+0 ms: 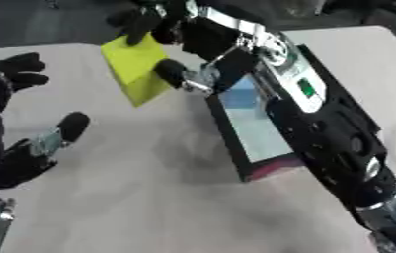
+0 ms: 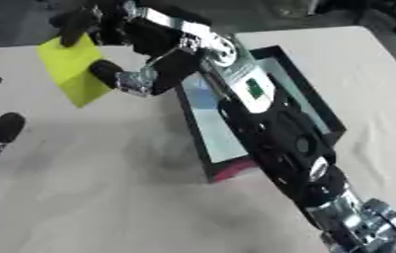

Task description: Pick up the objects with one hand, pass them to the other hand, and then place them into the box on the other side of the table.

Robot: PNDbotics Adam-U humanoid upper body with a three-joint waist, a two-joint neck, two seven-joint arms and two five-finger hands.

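- Block (image 1: 135, 65): yellow-green, boxy, tilted on one corner and lifted off the table (image 1: 149, 197). I see it near the far edge of the table, left of the box and between my two hands.
- Right hand (image 1: 162, 29): my right arm (image 1: 322, 123) runs in from the lower right, crosses over the box and ends at the block. The fingers (image 1: 140, 22) curl over the block's upper edge and the thumb (image 1: 171, 71) presses on its right face, so the hand is clamped on the block.
- Left hand (image 1: 15, 148): it sits at the left side of the left eye view, palm turned toward the block. The fingers are spread and apart, with the thumb (image 1: 71, 126) sticking out toward the middle of the table. It holds nothing and is not touching the block; a stretch of bare table lies between them.
- Box (image 2: 318, 111): black-walled and shallow, with a pale bluish inside and a dark red patch on its near outer wall. It sits on the right half of the table, and my right forearm hides much of its inside in both views.
- Table: light beige, lying askew in both views, with a dark floor beyond its far edge.
- I cannot tell whether anything already lies in the box, since my arm covers most of it.
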